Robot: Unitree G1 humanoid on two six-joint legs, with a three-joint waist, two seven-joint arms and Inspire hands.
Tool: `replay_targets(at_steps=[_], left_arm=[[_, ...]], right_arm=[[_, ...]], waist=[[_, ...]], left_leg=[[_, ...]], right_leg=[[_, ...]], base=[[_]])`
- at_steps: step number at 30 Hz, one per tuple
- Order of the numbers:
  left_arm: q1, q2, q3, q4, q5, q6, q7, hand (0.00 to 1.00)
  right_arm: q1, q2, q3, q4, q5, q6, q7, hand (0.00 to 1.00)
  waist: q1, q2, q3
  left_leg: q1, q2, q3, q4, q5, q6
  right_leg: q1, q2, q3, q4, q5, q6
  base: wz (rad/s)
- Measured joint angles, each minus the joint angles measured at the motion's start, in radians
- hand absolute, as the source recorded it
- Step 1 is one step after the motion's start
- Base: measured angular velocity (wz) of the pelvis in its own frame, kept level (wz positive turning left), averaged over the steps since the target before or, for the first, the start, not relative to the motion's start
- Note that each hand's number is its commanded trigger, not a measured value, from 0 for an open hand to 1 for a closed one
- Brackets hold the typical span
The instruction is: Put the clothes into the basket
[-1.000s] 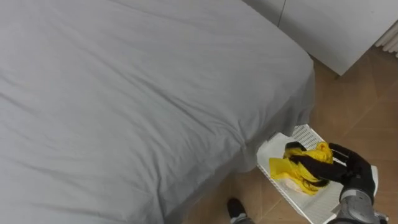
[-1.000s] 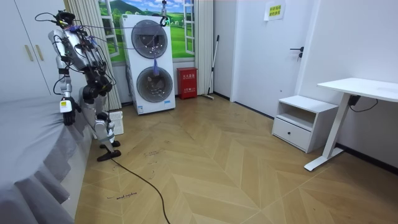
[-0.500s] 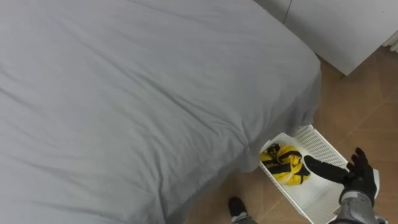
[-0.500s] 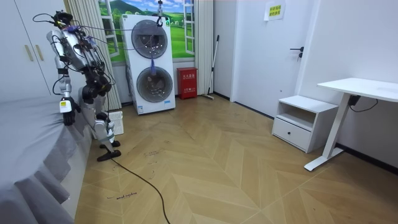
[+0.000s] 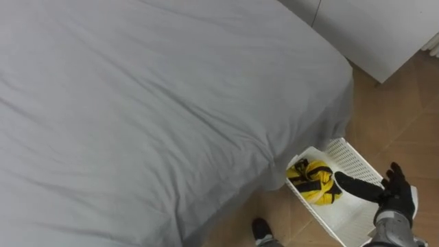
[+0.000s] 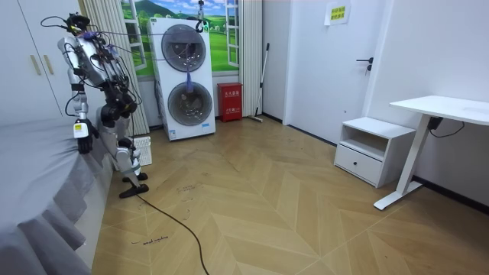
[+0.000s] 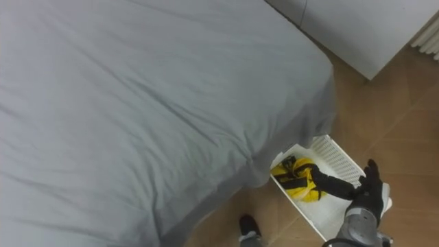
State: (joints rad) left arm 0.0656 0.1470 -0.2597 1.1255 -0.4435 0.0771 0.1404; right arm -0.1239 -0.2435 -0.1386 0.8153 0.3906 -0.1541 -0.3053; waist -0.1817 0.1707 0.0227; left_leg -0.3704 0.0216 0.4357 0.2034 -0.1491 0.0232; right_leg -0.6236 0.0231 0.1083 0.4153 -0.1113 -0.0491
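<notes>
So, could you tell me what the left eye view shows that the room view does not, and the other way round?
The left eye view gives the detail: the yellow and black garment lying in the white basket, with the right hand open above it, holding nothing. The room view gives the setting: the robot standing by the grey bed, the stacked washing machines, a white desk and a low cabinet. Both show that bed and the wooden floor.

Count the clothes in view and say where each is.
1. A bunched yellow and black garment lies in the white basket on the floor beside the bed; others may be hidden beneath it.
</notes>
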Motion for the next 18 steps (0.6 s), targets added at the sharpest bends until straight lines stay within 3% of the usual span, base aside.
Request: replay_targets(at_steps=[5, 8, 10, 14, 16, 18], left_arm=[[0.021, 0.003, 0.001, -0.001, 0.003, -0.014, -0.023, 0.00], [0.036, 0.006, 0.017, -0.010, 0.009, -0.027, -0.045, 0.00], [0.059, 0.015, 0.021, -0.033, 0.020, -0.034, -0.050, 0.00], [0.096, 0.029, 0.030, -0.064, 0.093, -0.045, -0.056, 0.00], [0.108, 0.029, 0.045, -0.072, 0.148, -0.065, -0.054, 0.00], [0.113, 0.027, 0.061, -0.076, 0.182, -0.068, -0.053, 0.00]], right_arm=[[0.041, 0.008, 0.000, 0.043, 0.000, -0.018, 0.024, 0.00], [0.121, 0.013, 0.004, 0.035, 0.036, -0.020, 0.061, 0.00], [0.179, 0.017, 0.026, 0.043, 0.057, -0.019, 0.086, 0.00], [0.230, 0.027, 0.078, 0.108, 0.073, -0.020, 0.126, 0.00], [0.244, 0.040, 0.114, 0.176, 0.071, -0.005, 0.167, 0.00], [0.241, 0.054, 0.118, 0.219, 0.067, 0.015, 0.205, 0.00]], waist=[[-0.003, -0.002, 0.0006], [-0.002, -0.015, 0.0012], [-0.002, -0.036, 0.0029], [-0.001, -0.068, 0.0007], [0.027, -0.094, -0.0014], [0.039, -0.107, -0.0053]], left_leg=[[0.029, 0.003, -0.023, 0.003, 0.000, 0.000], [0.083, 0.002, -0.054, 0.001, 0.000, -0.001], [0.127, 0.003, -0.076, -0.002, -0.001, -0.002], [0.196, 0.007, -0.139, -0.011, -0.003, -0.006], [0.245, 0.005, -0.166, -0.037, -0.004, -0.008], [0.269, 0.002, -0.189, -0.043, -0.004, -0.008]], right_leg=[[0.049, -0.005, -0.025, -0.021, -0.002, -0.001], [0.122, -0.017, -0.062, -0.032, -0.022, 0.001], [0.180, -0.026, -0.092, -0.040, -0.044, 0.014], [0.298, -0.032, -0.157, -0.091, -0.046, 0.014], [0.355, -0.035, -0.185, -0.112, -0.048, 0.014], [0.394, -0.038, -0.204, -0.131, -0.045, 0.009]], base=[[0.13], [0.31], [0.38], [0.48], [0.37], [0.33]])
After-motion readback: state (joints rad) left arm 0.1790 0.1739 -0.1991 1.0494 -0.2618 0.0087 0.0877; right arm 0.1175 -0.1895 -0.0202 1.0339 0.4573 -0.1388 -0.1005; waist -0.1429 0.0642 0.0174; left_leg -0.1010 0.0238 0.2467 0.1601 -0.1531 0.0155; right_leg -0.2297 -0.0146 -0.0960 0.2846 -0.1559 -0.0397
